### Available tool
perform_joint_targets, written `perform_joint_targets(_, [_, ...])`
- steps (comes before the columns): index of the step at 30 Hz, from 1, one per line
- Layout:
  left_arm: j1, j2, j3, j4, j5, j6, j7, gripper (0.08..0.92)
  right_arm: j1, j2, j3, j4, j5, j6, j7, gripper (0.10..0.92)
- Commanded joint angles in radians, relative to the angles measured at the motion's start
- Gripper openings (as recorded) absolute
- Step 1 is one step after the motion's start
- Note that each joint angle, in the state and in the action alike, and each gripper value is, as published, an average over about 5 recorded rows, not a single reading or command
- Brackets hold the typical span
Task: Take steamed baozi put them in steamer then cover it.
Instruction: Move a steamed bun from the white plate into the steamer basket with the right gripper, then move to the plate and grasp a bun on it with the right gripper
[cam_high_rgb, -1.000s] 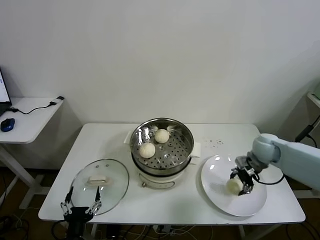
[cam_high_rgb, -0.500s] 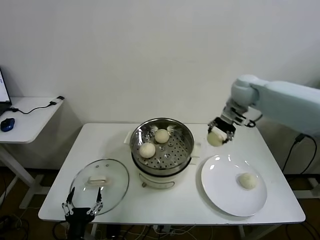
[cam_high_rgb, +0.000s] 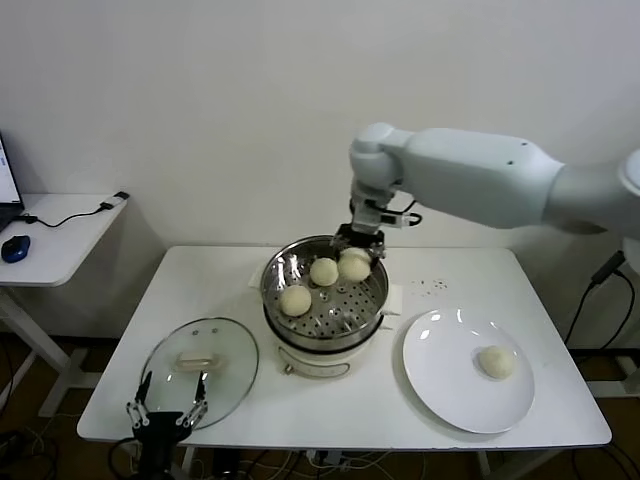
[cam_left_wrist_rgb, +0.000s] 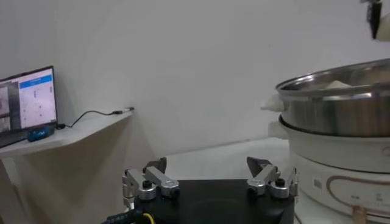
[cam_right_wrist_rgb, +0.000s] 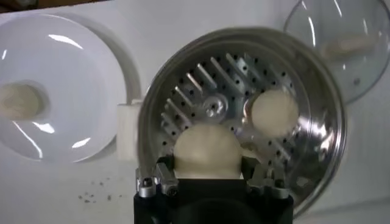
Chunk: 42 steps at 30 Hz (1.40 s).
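Observation:
My right gripper (cam_high_rgb: 358, 256) is shut on a cream-white baozi (cam_high_rgb: 355, 264) and holds it over the far right part of the steamer (cam_high_rgb: 300, 345); the held baozi is at the bottom centre of the right wrist view (cam_right_wrist_rgb: 206, 152). Two baozi lie on the perforated tray, one at the back (cam_high_rgb: 323, 271) and one at the front left (cam_high_rgb: 294, 300). One baozi (cam_high_rgb: 494, 362) stays on the white plate (cam_high_rgb: 440, 375). The glass cover (cam_high_rgb: 198, 372) with its cream bar handle lies on the table left of the steamer. My left gripper (cam_high_rgb: 165, 413) is open, low at the table's front left edge.
A white side table (cam_high_rgb: 60, 235) with a blue mouse and cables stands at the far left. The steamer's steel wall (cam_left_wrist_rgb: 341, 109) rises close beside my left gripper (cam_left_wrist_rgb: 207, 176) in the left wrist view. Bare table lies between the steamer and the plate.
My right gripper has carried a baozi from the plate, up and leftward, to above the steamer. One baozi remains on the plate. The left arm has not moved.

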Motion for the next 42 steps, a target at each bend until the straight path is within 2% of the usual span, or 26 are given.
perform_joint_targets(1, [0.001,0.003,-0.003,0.010,-0.003,-0.004,0.001,0.823,-0.089,0.116,-0.019,0.006,-0.030,0.050,0.003,0.696])
perform_joint_targets(22, [-0.007,-0.001,0.001,0.011,0.003,0.002,-0.001,0.823,-0.165,0.080,-0.011,0.015,-0.057,0.028,0.007,0.696])
perform_joint_targets(24, [-0.006,0.000,0.000,0.010,0.004,0.002,-0.001,0.823,-0.160,0.078,-0.003,0.006,-0.057,0.035,-0.001,0.711])
perform_joint_targets(29, [-0.004,-0.001,0.001,0.011,0.004,0.001,-0.002,0.823,-0.143,0.070,0.028,-0.010,-0.065,0.065,-0.011,0.804])
perform_joint_targets(33, [-0.003,-0.003,0.004,0.010,0.006,0.000,-0.003,0.823,-0.115,0.047,0.050,-0.011,-0.057,0.073,-0.016,0.821])
perform_joint_targets(38, [0.001,0.000,0.003,0.009,0.008,-0.004,-0.001,0.823,-0.059,-0.040,0.083,-0.044,-0.003,-0.014,0.023,0.823])
perform_joint_targets(42, [0.008,0.002,0.002,0.006,0.010,-0.009,0.000,0.823,0.070,-0.186,-0.039,-0.003,0.119,-0.242,0.199,0.823])
